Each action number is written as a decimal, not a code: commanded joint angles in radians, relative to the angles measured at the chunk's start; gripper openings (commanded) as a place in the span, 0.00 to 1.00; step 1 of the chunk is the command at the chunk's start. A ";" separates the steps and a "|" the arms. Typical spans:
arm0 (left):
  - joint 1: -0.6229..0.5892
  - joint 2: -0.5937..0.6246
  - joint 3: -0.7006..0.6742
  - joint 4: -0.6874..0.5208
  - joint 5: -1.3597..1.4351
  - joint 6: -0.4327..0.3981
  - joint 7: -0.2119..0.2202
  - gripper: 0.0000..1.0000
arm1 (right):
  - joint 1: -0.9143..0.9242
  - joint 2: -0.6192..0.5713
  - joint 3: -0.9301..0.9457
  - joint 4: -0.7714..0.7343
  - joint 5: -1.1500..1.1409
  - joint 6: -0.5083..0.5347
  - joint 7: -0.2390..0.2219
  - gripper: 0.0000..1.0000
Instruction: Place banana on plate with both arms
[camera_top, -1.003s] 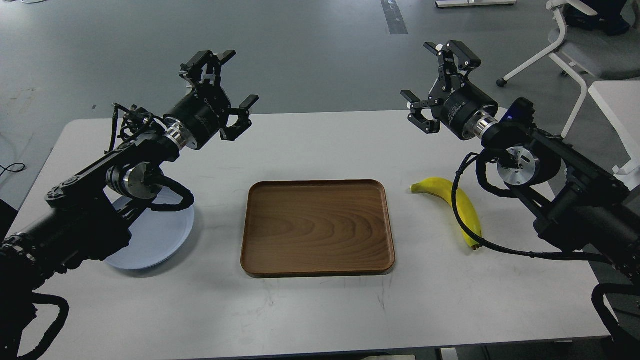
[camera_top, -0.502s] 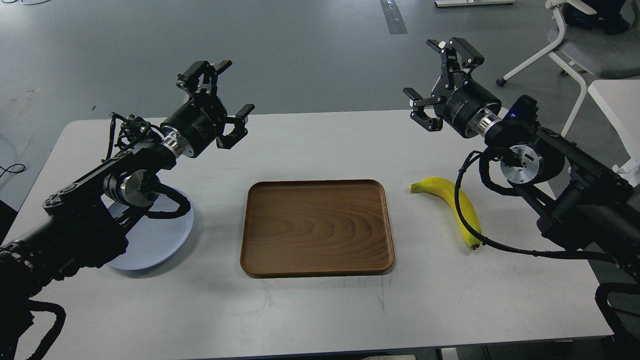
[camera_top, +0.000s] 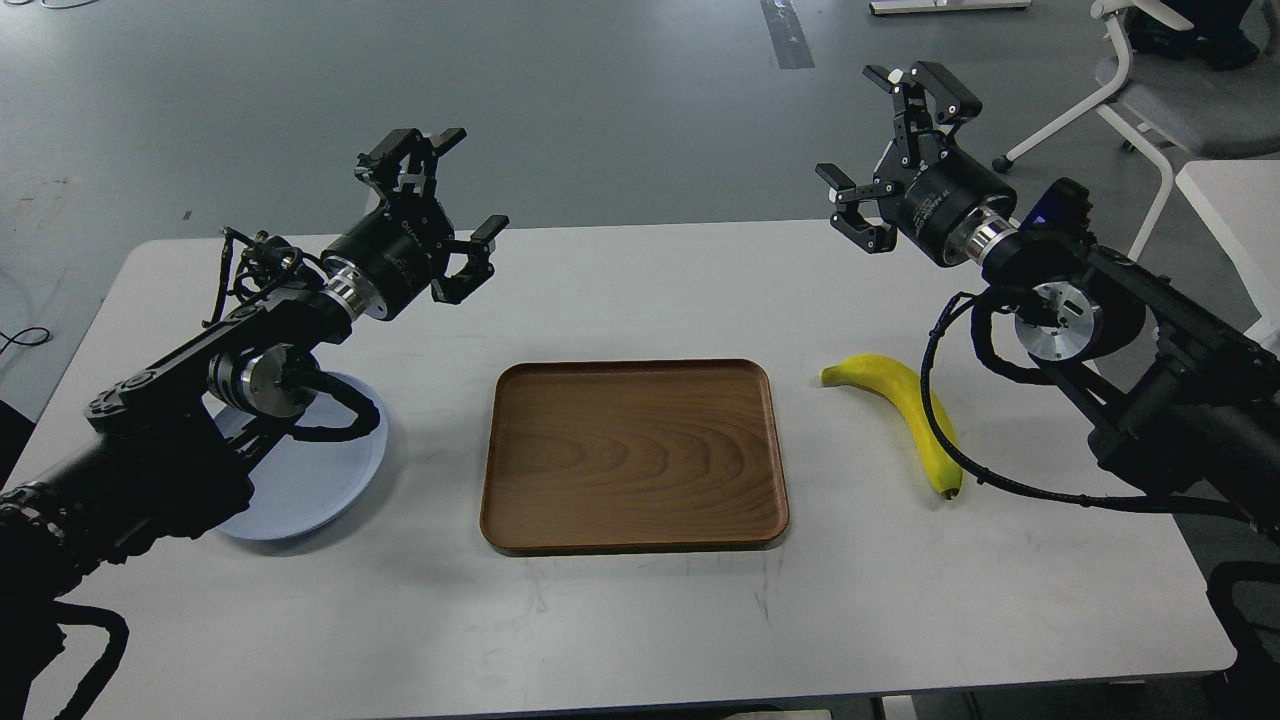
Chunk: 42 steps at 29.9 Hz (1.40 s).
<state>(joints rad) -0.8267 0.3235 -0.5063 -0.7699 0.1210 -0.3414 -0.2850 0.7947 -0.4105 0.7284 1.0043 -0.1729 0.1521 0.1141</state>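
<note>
The yellow banana (camera_top: 905, 402) lies on the white table to the right of the wooden tray, with a black cable of my right arm crossing its lower part. The pale blue-grey plate (camera_top: 312, 482) sits at the table's left, partly hidden under my left arm. My left gripper (camera_top: 447, 192) is open and empty, raised above the table's back left, far from the banana. My right gripper (camera_top: 893, 136) is open and empty, raised above the back right edge, well behind the banana.
A brown wooden tray (camera_top: 634, 455) lies in the middle of the white table (camera_top: 640, 620). A white office chair (camera_top: 1160, 90) and another white table edge (camera_top: 1235, 215) stand at the far right on the grey floor.
My right gripper has moved up and to the right, away from the table. My left gripper has lowered and drawn back a little to the left. Banana, plate and tray have not moved.
</note>
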 joint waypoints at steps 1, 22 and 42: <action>-0.002 -0.004 0.002 0.001 0.000 0.005 0.001 0.98 | -0.002 0.002 -0.001 -0.001 -0.005 -0.002 0.002 1.00; -0.034 -0.008 0.017 0.026 0.460 0.396 -0.171 0.98 | -0.005 -0.001 -0.003 -0.004 -0.008 -0.005 0.007 1.00; -0.032 0.451 0.684 0.020 0.987 0.628 -0.204 0.98 | -0.023 -0.019 -0.012 -0.003 -0.013 -0.006 0.009 1.00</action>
<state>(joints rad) -0.8688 0.7341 0.1317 -0.7504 1.1090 0.2869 -0.4891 0.7737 -0.4296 0.7198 1.0016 -0.1841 0.1456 0.1228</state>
